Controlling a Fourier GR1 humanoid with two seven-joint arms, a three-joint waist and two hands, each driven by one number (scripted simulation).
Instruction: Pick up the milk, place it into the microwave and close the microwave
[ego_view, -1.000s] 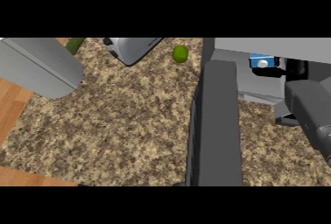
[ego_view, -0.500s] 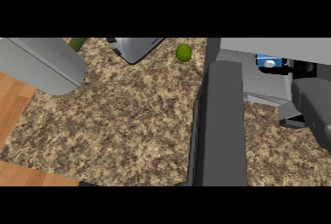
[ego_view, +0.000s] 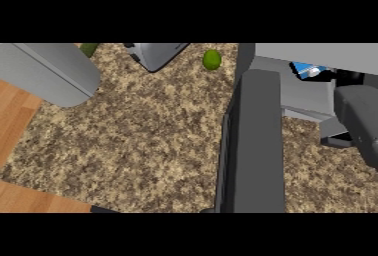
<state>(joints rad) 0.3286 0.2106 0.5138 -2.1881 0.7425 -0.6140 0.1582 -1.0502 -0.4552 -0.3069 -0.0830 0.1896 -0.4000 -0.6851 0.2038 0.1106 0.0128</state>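
1. Nearest me, my right forearm (ego_view: 360, 120) came in from the four o'clock edge and reached up toward the microwave (ego_view: 314, 55) at one o'clock. The open microwave door (ego_view: 252, 145) stood edge-on through the middle of the view, running from six o'clock upward, just left of that arm.
2. My right hand was hidden in the dark of the cavity, so I could not tell whether my fingers were open or curled round anything.
3. The milk (ego_view: 306, 70), a small blue-and-white carton, sat at one o'clock inside the microwave's mouth, near its front edge.
4. I judged the step in hand to be setting the milk down inside. To do it well, I needed the carton well past the sill and standing, then my arm drawn straight back without brushing it.
5. Only then could the door swing shut; the arm lay in its path.
6. Farther off at eleven o'clock sat a grey appliance (ego_view: 156, 54), with a green fruit (ego_view: 212, 59) at twelve.
7. A tall light-grey object stood at ten o'clock, my left arm out of view.
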